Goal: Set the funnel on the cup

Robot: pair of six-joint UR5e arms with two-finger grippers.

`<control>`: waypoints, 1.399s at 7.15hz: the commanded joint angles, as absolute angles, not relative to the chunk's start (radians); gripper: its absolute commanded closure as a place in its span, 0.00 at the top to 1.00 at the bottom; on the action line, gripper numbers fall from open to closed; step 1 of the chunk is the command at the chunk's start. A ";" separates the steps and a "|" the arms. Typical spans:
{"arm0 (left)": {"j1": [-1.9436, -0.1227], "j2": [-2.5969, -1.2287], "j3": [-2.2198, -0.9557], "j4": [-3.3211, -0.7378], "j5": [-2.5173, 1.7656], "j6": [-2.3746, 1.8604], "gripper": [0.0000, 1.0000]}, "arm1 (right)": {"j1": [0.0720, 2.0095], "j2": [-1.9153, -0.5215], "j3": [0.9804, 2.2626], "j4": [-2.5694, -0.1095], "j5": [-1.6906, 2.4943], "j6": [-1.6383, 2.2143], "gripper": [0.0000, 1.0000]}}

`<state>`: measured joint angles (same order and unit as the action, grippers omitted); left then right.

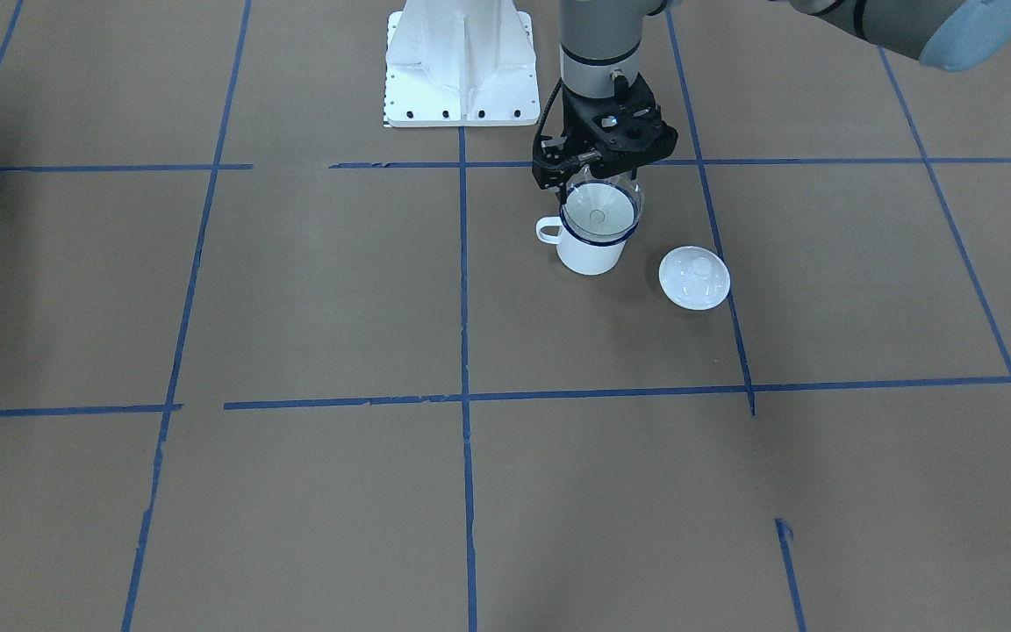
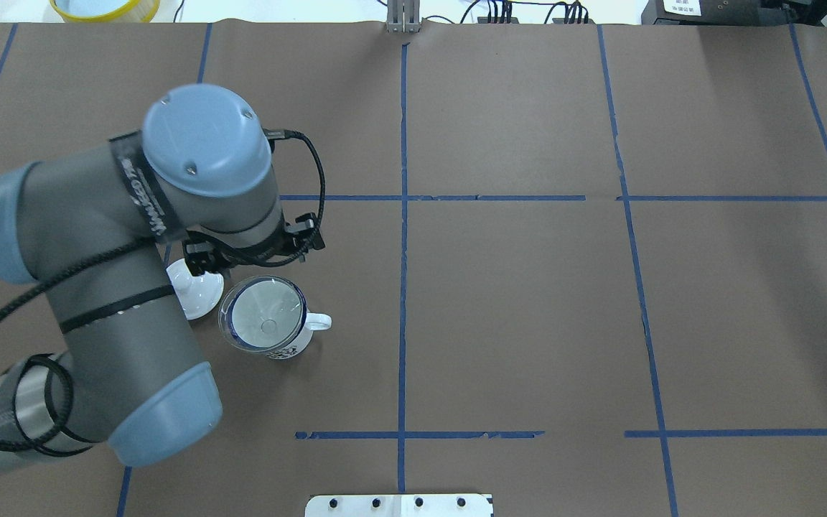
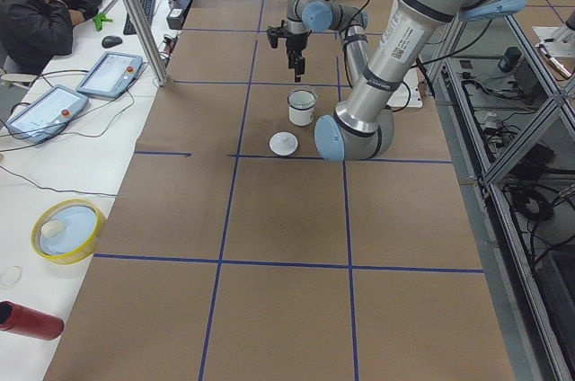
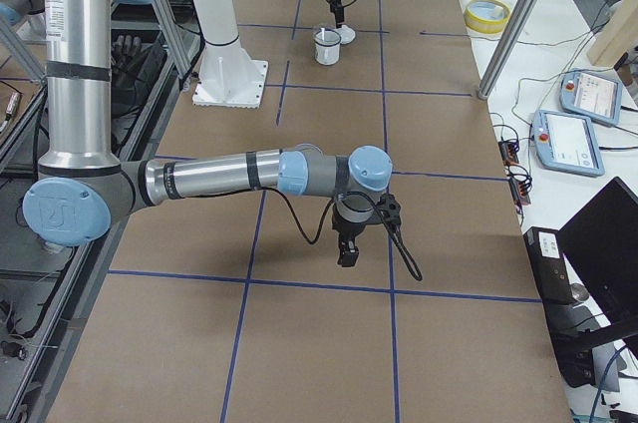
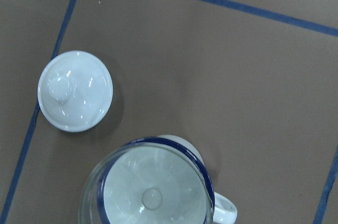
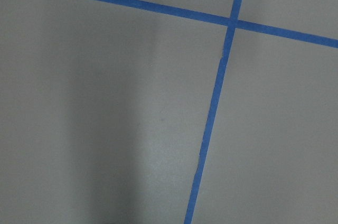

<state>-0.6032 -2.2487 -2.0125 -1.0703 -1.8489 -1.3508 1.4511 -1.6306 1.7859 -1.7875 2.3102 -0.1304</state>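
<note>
A white mug (image 1: 591,253) with a blue rim stands on the brown table, its handle (image 2: 318,322) towards the middle. A clear funnel (image 1: 600,211) sits upright in its mouth, also seen as the funnel (image 5: 150,192) at the bottom of the left wrist view and the funnel (image 2: 263,314) from overhead. My left gripper (image 1: 595,175) hangs just above the funnel's rim, open, with nothing held. My right gripper (image 4: 346,251) is low over bare table far from the mug; I cannot tell whether it is open or shut.
A white lid (image 1: 694,277) lies beside the mug, the same lid (image 5: 75,91) in the left wrist view. The white base plate (image 1: 457,66) is bolted behind. A person (image 3: 40,4) sits at a side desk with tablets and a yellow bowl (image 3: 67,230).
</note>
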 commanded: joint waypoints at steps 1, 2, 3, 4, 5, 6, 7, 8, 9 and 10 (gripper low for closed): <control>-0.698 -2.165 -2.092 -1.097 -1.855 -1.200 1.00 | 1.451 -1.631 1.787 -1.787 2.310 -0.130 1.00; -0.786 -2.149 -2.092 -1.109 -1.905 -1.113 1.00 | 1.451 -1.631 1.786 -1.787 2.310 -0.130 1.00; -0.880 -2.120 -2.092 -1.114 -1.957 -0.965 1.00 | 1.451 -1.631 1.787 -1.787 2.310 -0.130 1.00; -0.970 -2.073 -2.085 -1.146 -2.001 -0.790 1.00 | 1.451 -1.631 1.786 -1.787 2.310 -0.130 1.00; -1.061 -2.000 -2.079 -1.211 -2.040 -0.664 1.00 | 1.451 -1.631 1.786 -1.787 2.310 -0.130 1.00; -1.134 -1.915 -2.054 -1.314 -2.052 -0.570 1.00 | 1.451 -1.631 1.787 -1.787 2.310 -0.130 1.00; -1.220 -1.838 -1.983 -1.456 -2.074 -0.457 1.00 | 1.451 -1.631 1.786 -1.787 2.310 -0.130 1.00; -1.294 -1.757 -1.880 -1.659 -2.113 -0.328 1.00 | 1.451 -1.631 1.786 -1.787 2.310 -0.130 1.00; -1.351 -1.723 -1.738 -1.837 -2.158 -0.280 1.00 | 1.451 -1.631 1.786 -1.787 2.310 -0.130 1.00; -1.412 -1.688 -1.633 -1.932 -2.207 -0.223 1.00 | 1.451 -1.631 1.787 -1.787 2.310 -0.130 1.00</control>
